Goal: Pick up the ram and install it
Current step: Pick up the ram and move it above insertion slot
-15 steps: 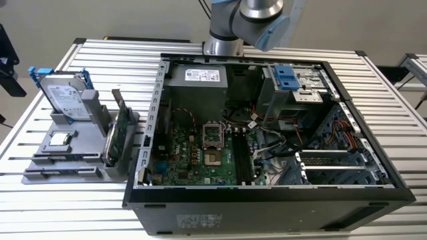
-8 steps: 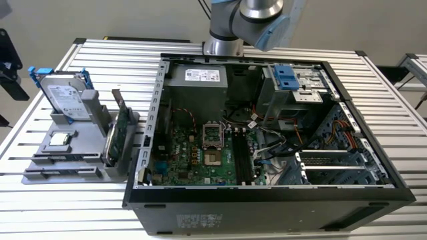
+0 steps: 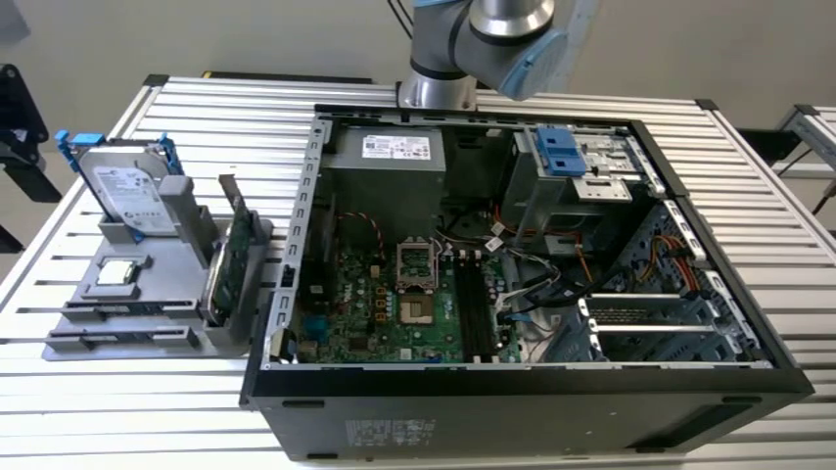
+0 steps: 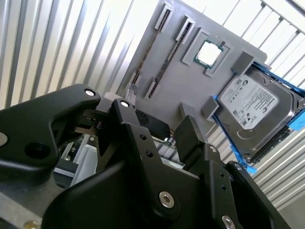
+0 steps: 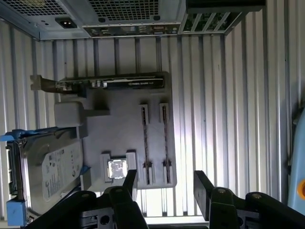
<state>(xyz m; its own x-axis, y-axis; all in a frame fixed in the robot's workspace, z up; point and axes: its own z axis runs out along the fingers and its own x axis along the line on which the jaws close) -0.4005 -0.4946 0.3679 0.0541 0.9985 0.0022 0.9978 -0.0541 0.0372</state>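
**Fingers spread above the racked ram**

In the first wrist view the fingers (image 5: pixel 131 183) are seen spread wide with nothing between them, held over the edge of the grey tray (image 5: pixel 124 124). The ram (image 5: pixel 145 143) is stood edge-on in one of two parallel holders on that tray, close to the processor chip (image 5: pixel 117 168). It is judged to be kept upright so that its thin top edge can be pinched from above. A like stick appears to be seated in the neighbouring holder. The hard drive (image 5: pixel 47 167) and the expansion card (image 5: pixel 109 83) are racked on the same tray, and nothing has been lifted yet.

The destination is supplied by the exterior view. There the tray is shown on the bench (image 3: pixel 183 127), at the exterior view's left of the open computer case (image 3: pixel 523 397). The black memory slots (image 3: pixel 473 313) inside the case appear unfilled. The finger spread is supplied by the first wrist view.
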